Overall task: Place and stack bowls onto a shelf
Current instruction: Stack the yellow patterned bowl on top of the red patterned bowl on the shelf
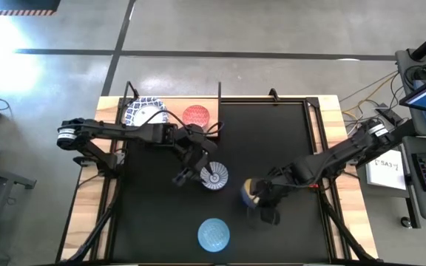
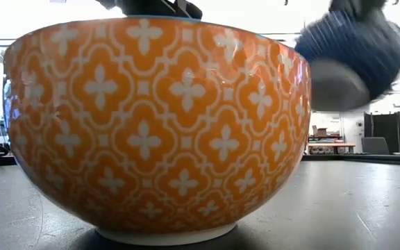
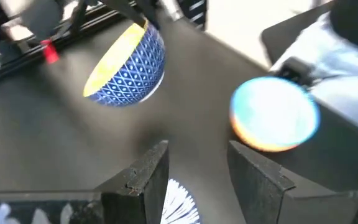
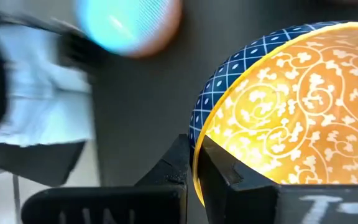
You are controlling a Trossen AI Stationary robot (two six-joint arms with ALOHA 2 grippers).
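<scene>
Two bowls sit on the shelf (image 1: 170, 111) so far, as far as I can see from above: a white bowl with a blue patterned rim (image 1: 146, 112) and, just beside it, the red bowl (image 1: 196, 116). The shelf itself lies at the far left corner of the black mat (image 1: 287, 148), which covers most of the table. Whether more bowls are stacked under the white one I cannot tell.

Three bowls remain on or over the mat, so I judge the job under halfway. The light-blue bowl (image 1: 214, 233), orange-patterned on its outside, stands alone near the front edge, well apart from both my arms. The blue-grey radial-patterned bowl (image 1: 214, 176) is mid-mat; my left gripper (image 1: 192, 171) is just beside it with its fingers (image 3: 143, 177) parted, and the wrist view shows the bowl's pale rim beyond them. I do not see that bowl gripped.

My right gripper (image 4: 196, 167) has its fingers pinched shut on the rim of the yellow bowl (image 4: 297, 106), one finger inside on the yellow scrollwork, one outside on the blue lattice. From the left wrist that bowl hangs tilted, seemingly clear of the mat. Next, I judge, it goes across to the shelf.
</scene>
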